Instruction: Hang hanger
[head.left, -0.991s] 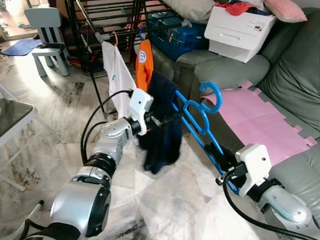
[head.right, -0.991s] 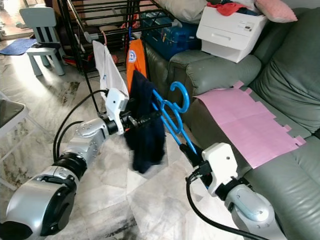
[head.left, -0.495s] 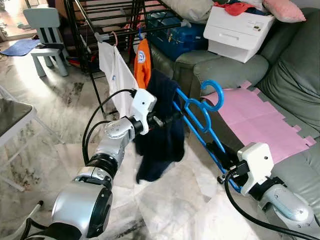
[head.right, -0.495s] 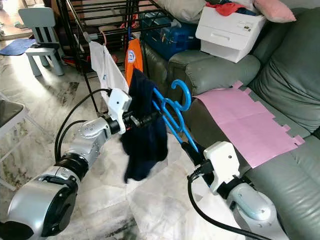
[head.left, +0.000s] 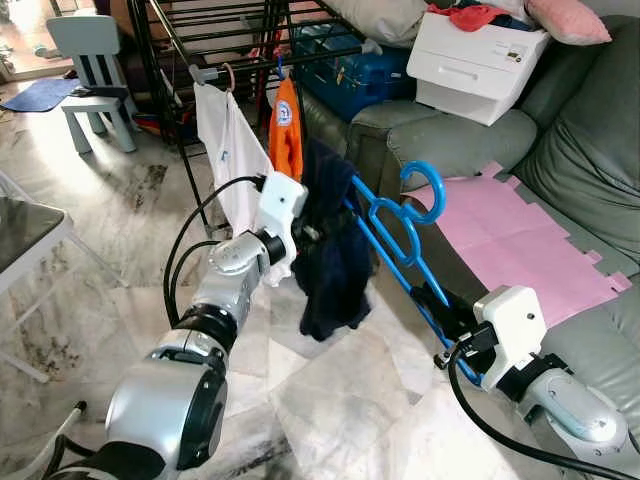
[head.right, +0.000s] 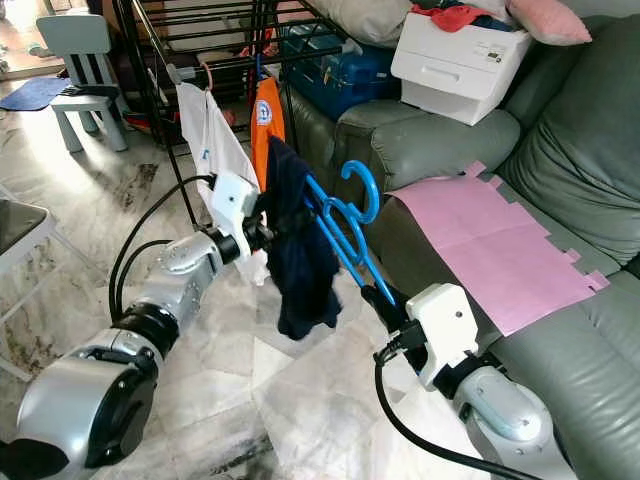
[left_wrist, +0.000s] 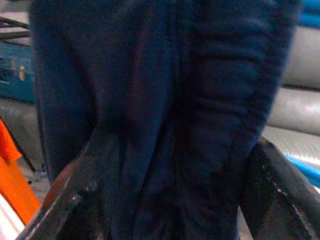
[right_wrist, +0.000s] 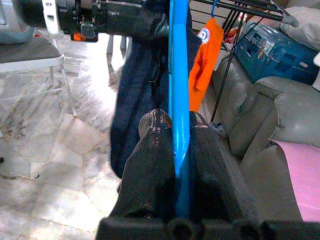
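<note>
The right hand (right_wrist: 180, 125) is clamped on the lower bar of the blue hanger (head.left: 392, 232), its two black fingers (right_wrist: 150, 150) pressed against either side of the bar. The hanger slants up from that hand, low in front of the grey sofa (head.left: 590, 160), with its hook (head.left: 425, 185) at the middle of the hanger, in the air above the sofa's front edge and near the pink mat (head.left: 520, 240) lying on the seat. A dark navy garment (head.left: 335, 250) is draped over the hanger's far end and hangs down toward the marble floor (head.left: 330, 400).

The left hand (left_wrist: 165, 200) reaches into the navy garment from the side; its fingers (left_wrist: 75, 200) stand apart with the bunched cloth between them, and whether they press on it cannot be told.

Behind the garment stands a black drying rack (head.left: 210, 40), carrying a white shirt (head.left: 225, 150) and an orange shirt (head.left: 287, 135) on its front rail. A white box (head.left: 480, 60) sits on the sofa's arm.
</note>
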